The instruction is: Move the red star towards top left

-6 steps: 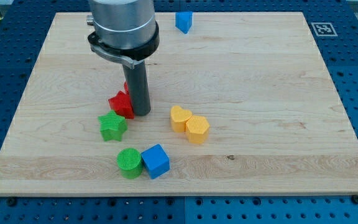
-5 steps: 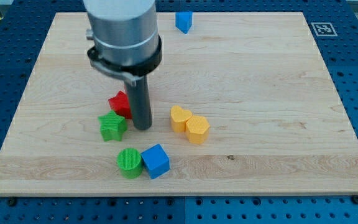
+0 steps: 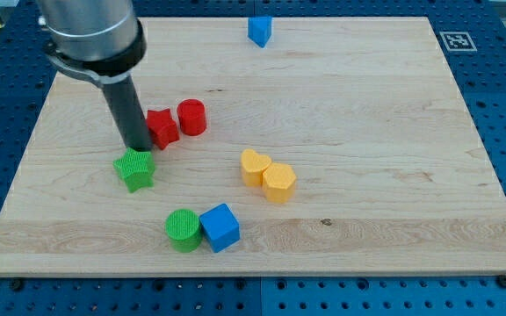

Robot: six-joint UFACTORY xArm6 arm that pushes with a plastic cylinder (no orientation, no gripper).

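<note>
Change: rod and green star (image 3: 135, 168) shifted left | red star (image 3: 162, 128) touches tip (image 3: 137, 146), on its right | no pincer fitted

My tip (image 3: 138, 147) touching red star (image 3: 162, 128) — green star (image 3: 135, 169) below.

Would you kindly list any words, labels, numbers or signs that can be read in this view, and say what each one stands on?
No words, brand names or numbers can be read anywhere in the view.
The only sign is a black-and-white square marker on the blue table surface, just right of the wooden board's top right corner; it is a coded pattern, not text.
The coloured blocks and the arm carry no visible lettering.
</note>
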